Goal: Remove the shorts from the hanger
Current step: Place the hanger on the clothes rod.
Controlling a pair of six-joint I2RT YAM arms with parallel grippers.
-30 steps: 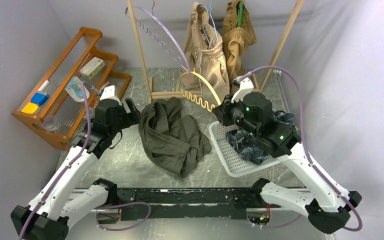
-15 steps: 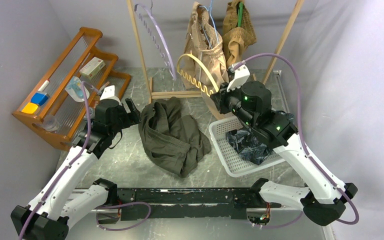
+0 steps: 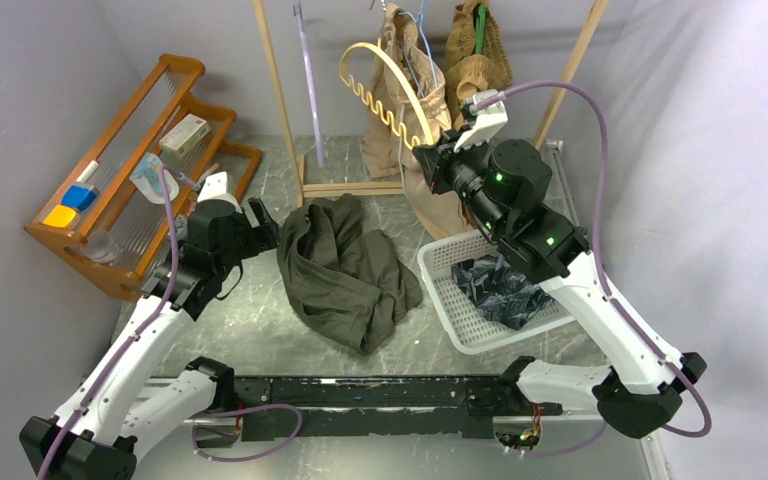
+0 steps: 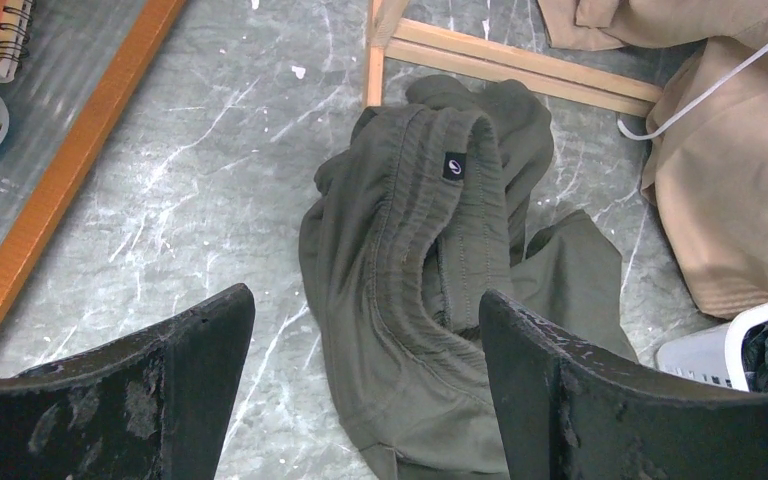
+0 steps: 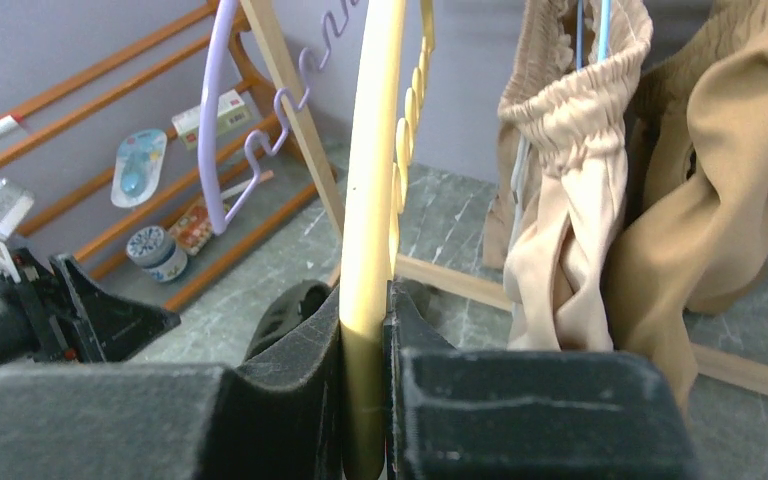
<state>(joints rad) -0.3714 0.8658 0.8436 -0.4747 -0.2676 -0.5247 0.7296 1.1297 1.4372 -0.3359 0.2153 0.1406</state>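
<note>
Olive green shorts (image 3: 345, 270) lie crumpled on the table, and my left gripper (image 3: 260, 222) hovers open just to their left; in the left wrist view the olive shorts (image 4: 440, 290) lie below the left gripper (image 4: 365, 310). My right gripper (image 3: 438, 168) is raised near the rail, shut on a bare yellow hanger (image 3: 385, 85). In the right wrist view the right gripper (image 5: 365, 300) pinches the yellow hanger (image 5: 370, 200). Light beige shorts (image 3: 405, 90) and tan-brown shorts (image 3: 475, 60) hang on the rack. Dark navy shorts (image 3: 500, 290) lie in the white basket (image 3: 460, 325).
A bare purple hanger (image 3: 305, 60) hangs on the wooden rack (image 3: 280, 100). The rack's base bar (image 4: 520, 70) lies just behind the olive shorts. An orange wooden shelf (image 3: 130, 170) with small items stands at the left.
My right gripper has risen and moved back toward the rack with the yellow hanger. The purple hanger has swung to hang edge-on. The left arm has not moved.
</note>
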